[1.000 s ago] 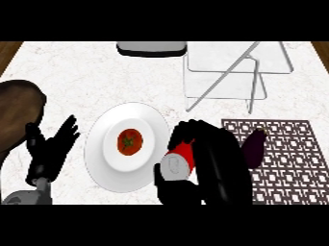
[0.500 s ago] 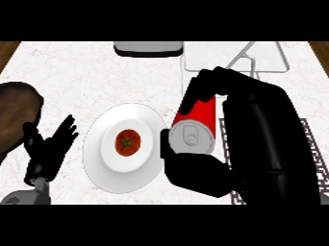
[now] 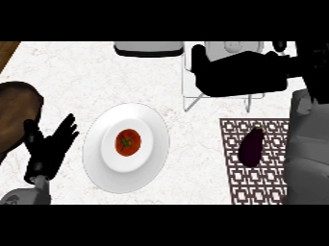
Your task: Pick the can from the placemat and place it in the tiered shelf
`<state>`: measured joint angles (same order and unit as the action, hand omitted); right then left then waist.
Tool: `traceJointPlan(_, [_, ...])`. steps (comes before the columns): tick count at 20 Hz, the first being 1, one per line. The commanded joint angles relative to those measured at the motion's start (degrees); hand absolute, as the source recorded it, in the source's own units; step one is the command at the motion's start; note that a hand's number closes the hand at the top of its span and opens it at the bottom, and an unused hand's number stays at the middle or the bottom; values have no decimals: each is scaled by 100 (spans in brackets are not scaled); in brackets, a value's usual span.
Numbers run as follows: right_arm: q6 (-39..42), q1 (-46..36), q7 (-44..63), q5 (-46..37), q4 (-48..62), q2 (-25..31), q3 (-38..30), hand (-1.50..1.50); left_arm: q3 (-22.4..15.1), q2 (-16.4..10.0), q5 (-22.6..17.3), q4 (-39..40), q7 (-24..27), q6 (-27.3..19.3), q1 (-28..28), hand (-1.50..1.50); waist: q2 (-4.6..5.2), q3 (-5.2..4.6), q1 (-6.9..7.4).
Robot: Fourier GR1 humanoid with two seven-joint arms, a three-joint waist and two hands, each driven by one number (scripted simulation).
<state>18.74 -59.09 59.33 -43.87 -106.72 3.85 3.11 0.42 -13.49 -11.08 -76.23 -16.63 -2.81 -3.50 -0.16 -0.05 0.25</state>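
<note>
Left hand (image 3: 50,151) rests lower left, fingers spread straight; right hand (image 3: 242,74) is extended forward, upper right.

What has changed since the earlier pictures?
The black right hand moved from beside the round white plate away to the white wire tiered shelf; the red can it carried now shows only its grey lid. A dark purple eggplant on the patterned placemat is uncovered. Plate, red tomato and open left hand stayed.

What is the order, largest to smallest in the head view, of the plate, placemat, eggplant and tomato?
1. plate and placemat: these look alike, and the forearm hides part of the placemat, so they are unranked.
2. eggplant
3. tomato
</note>
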Motion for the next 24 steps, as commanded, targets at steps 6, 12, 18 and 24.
traceJointPlan(6, [420, -889, -542, 573, 1582, 945, -1221, 150, -32, 160, 137, -60, 66, -85, 107, 0, 17, 2, 17])
traceJointPlan(12, [159, -751, -1251, 430, 2531, 915, -907, 150, -25, 166, 232, -164, 122, -82, 91, 0, 25, 3, 32])
traceJointPlan(18, [-205, -938, -2187, 280, 3576, 1257, -969, 150, 0, 232, 175, -270, -176, -89, 64, 0, 31, 4, 61])
traceJointPlan(24, [-872, -1087, -2632, -33, 4516, 1121, -874, 150, -16, 213, 236, -354, 11, 74, 288, 0, 31, 3, 74])
